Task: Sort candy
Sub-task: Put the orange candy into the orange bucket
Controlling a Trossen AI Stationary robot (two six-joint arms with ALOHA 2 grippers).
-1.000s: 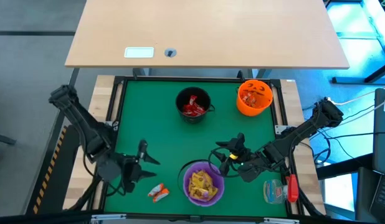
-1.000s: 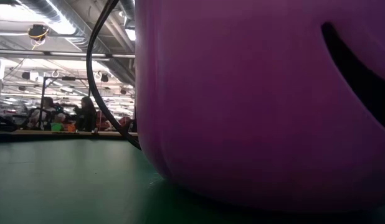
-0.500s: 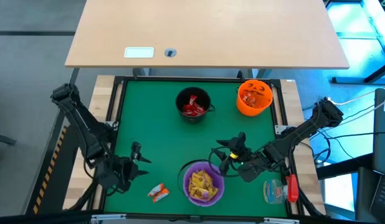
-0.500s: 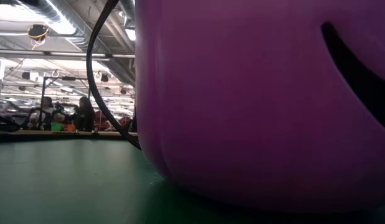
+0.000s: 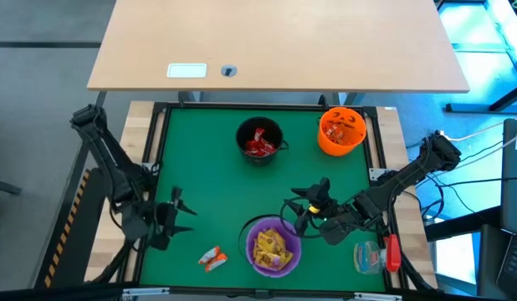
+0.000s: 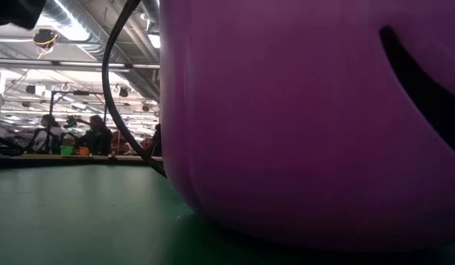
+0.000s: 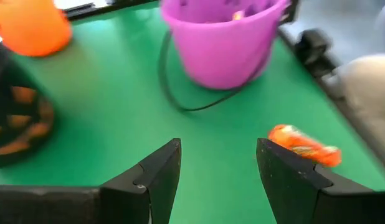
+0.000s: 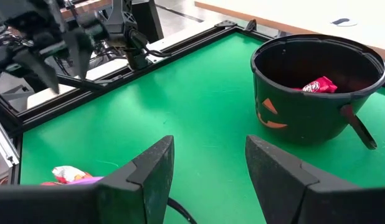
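Yellow candy (image 5: 272,248) is filling the purple bowl (image 5: 252,234) at the near edge of my green worktop (image 5: 217,167); two orange pieces are lying loose just beside it. My left claw (image 5: 176,217) is hovering near those pieces, fingers spread, gripping nothing. My right claw (image 5: 304,203) is hanging beside the bowl's rim, likewise parted and empty-handed.

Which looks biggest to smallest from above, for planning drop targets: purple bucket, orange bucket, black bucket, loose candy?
1. purple bucket
2. orange bucket and black bucket, which look about alike
3. loose candy
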